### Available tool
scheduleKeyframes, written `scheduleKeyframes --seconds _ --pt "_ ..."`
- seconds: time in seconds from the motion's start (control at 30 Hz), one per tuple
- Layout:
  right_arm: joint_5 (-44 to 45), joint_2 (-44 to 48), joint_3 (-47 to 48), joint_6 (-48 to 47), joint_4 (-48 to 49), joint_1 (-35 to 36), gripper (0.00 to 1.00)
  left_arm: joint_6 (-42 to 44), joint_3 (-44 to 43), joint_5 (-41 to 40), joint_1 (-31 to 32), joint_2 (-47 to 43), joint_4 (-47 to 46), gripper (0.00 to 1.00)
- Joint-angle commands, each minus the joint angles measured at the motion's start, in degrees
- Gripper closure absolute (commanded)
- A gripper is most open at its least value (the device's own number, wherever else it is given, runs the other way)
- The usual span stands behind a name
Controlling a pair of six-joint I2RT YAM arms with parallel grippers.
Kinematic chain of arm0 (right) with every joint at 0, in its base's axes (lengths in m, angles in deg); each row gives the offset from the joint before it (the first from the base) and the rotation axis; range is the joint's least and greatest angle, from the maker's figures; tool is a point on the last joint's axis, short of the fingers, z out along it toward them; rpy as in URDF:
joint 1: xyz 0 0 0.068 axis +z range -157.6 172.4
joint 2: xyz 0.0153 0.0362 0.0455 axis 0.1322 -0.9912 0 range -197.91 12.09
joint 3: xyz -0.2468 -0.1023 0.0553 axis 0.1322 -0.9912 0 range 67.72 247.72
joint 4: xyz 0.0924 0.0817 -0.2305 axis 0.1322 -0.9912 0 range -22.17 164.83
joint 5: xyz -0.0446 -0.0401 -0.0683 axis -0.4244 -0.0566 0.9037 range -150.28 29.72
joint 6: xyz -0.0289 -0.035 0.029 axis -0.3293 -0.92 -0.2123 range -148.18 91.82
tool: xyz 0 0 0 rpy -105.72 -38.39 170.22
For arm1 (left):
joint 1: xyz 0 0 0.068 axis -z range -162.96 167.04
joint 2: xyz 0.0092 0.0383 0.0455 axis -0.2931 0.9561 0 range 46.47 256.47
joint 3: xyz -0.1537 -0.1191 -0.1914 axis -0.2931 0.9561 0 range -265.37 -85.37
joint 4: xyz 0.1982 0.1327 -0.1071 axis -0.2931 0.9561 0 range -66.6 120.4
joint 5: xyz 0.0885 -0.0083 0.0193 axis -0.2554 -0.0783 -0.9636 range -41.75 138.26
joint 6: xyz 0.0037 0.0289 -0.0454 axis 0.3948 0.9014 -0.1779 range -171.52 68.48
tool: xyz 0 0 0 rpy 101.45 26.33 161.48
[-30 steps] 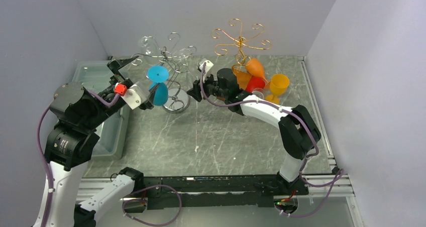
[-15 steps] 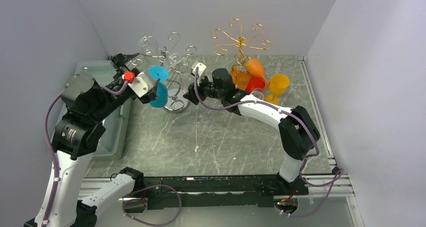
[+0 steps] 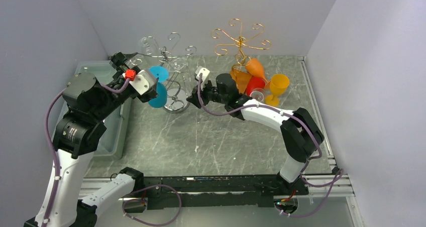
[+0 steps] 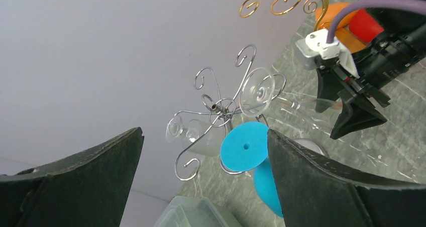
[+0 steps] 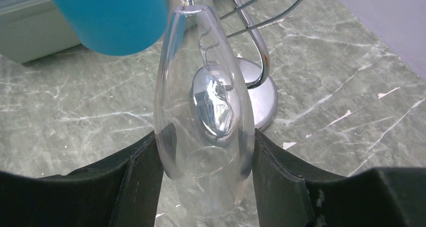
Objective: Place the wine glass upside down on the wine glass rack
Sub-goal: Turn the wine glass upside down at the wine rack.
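A silver wire rack (image 3: 168,53) stands at the back left of the table, also in the left wrist view (image 4: 221,106). A blue wine glass (image 3: 158,94) hangs on it upside down by its foot (image 4: 244,146). My left gripper (image 3: 143,75) is open and empty just left of the blue glass (image 4: 204,132). My right gripper (image 3: 193,95) is shut on the bowl of a clear wine glass (image 5: 206,86), held tilted beside the rack's base (image 5: 261,94). The clear glass's foot (image 4: 258,91) lies against the rack's arms.
A gold rack (image 3: 240,36) stands at the back right with orange and red glasses (image 3: 253,75) and a yellow glass (image 3: 278,86) at its foot. A clear bin (image 3: 98,74) sits at the left edge. Another clear glass (image 4: 193,132) hangs on the silver rack.
My left arm has barely moved, its gripper still beside the blue glass. My right gripper has barely shifted, still holding the clear glass.
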Motion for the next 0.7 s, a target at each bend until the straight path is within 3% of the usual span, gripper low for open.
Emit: scheduleKeyframes --seconds 0.0,0.67 --pt "-0.3 3.9 -1.5 -0.5 8.1 0.1 0.63 -0.1 -0.5 -2.3 0.2 0.7 -1.6 0.01" --pt "3.9 2.1 -10.2 7.3 27.7 -0.3 0.63 1.2 0.1 -4.4 0.2 2.0 -1.8 0.01"
